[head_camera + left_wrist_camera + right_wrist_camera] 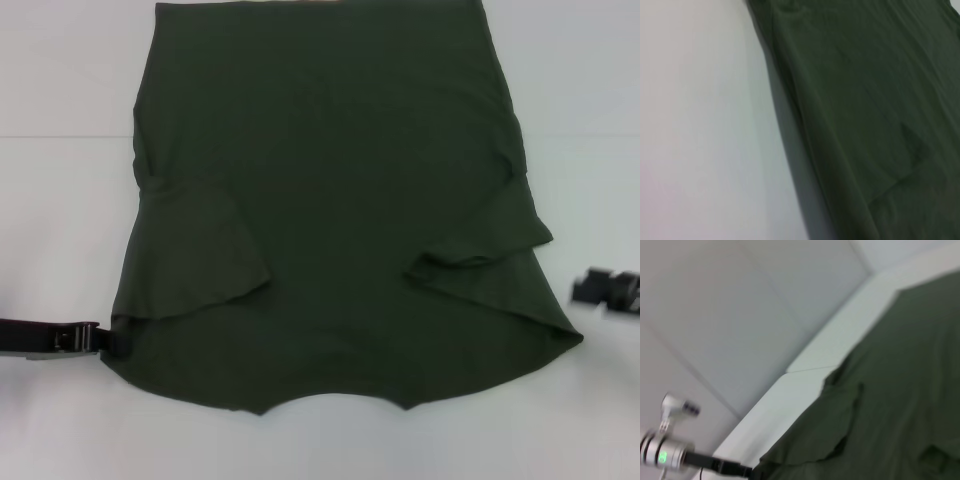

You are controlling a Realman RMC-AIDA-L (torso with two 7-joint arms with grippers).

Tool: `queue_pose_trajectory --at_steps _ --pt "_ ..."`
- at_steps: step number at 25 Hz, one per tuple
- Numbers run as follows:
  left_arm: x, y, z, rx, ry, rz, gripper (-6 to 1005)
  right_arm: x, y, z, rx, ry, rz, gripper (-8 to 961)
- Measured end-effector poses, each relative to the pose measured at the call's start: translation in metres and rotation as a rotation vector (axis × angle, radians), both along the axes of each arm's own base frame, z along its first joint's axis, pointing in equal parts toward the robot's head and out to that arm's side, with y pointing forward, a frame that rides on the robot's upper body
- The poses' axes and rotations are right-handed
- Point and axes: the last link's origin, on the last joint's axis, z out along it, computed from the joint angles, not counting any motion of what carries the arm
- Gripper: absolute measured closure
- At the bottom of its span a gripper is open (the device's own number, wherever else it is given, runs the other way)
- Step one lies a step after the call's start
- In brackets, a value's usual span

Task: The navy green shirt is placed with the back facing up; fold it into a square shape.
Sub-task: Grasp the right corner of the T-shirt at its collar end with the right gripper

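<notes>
The navy green shirt lies flat on the white table, its neckline curve at the near edge. Both short sleeves are folded inward onto the body: one on the left, one on the right. My left gripper is low at the shirt's near-left shoulder corner, touching the cloth edge. The right wrist view shows that same left gripper meeting the shirt at its corner. My right gripper hovers at the right edge of the head view, apart from the shirt. The left wrist view shows the shirt by its side edge.
The white table reaches out on both sides of the shirt, with a faint seam line across it. A pale wall stands behind the table's far edge.
</notes>
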Motion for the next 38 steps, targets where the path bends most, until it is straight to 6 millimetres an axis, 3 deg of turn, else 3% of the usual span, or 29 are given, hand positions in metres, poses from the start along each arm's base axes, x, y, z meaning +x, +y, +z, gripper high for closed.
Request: queue_pose_trajectory --at_steps 5,12,21,27,38 --pt "0.000 -0.001 0.001 -0.004 0.001 -0.011 962 0.000 0.022 0.032 -0.128 0.026 -0.262 11" --pt "-0.001 -0.003 0.001 -0.010 0.001 -0.018 962 -0.009 0.053 0.039 -0.236 -0.162 -0.467 12" --pt "0.000 -0.002 0.003 -0.015 -0.001 -0.025 962 -0.021 0.076 0.023 -0.282 -0.365 -0.491 12" --pt "0.000 -0.001 0.007 -0.012 0.002 -0.028 962 -0.025 0.079 0.012 -0.306 -0.405 -0.492 11" --pt "0.000 0.000 0.008 -0.007 0.003 -0.033 962 -0.014 0.079 -0.011 -0.326 -0.459 -0.509 12"
